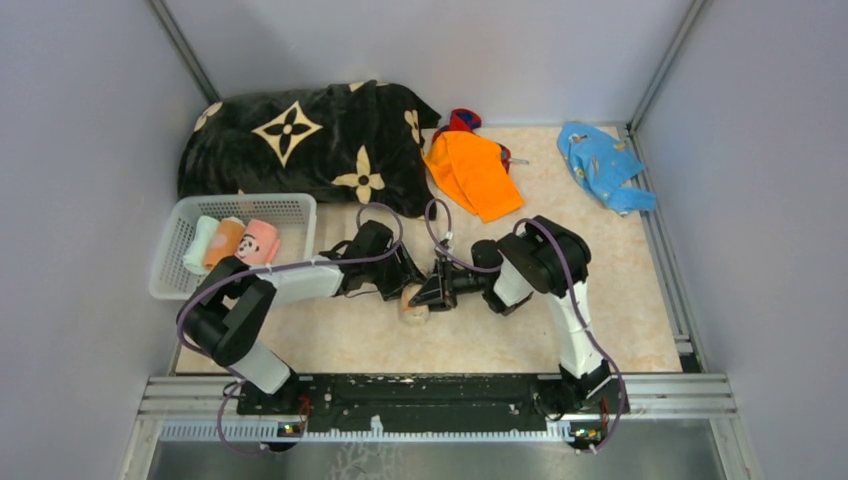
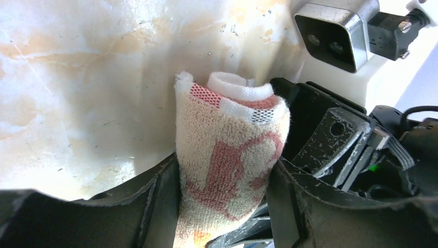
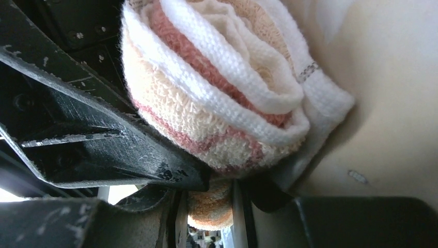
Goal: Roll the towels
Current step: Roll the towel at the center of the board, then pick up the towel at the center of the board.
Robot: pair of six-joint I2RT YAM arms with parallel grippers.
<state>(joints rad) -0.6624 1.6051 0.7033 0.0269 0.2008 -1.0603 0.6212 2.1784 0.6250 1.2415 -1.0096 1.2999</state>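
Left gripper (image 2: pixel 222 173) clamps half-spread jaws on both sides of the rolled towel (image 2: pixel 232 129), a beige terry roll with a red pattern and a white woven hem, near the middle of the table (image 1: pixel 620 300). Right gripper (image 3: pixel 209 206), jaws narrow, pinches a fold of the same roll. At left, a white lattice plastic basket (image 1: pixel 165 270) holds a pale green roll (image 1: pixel 200 243), an orange roll (image 1: pixel 224 240) and a pink panda roll (image 1: pixel 258 242). Just beyond it lies a black plush blanket (image 1: pixel 300 140) with beige flowers.

The towel (image 2: pixel 227 155) is nubby looped terry cloth; the table (image 2: pixel 77 77) is smooth, faintly glossy.
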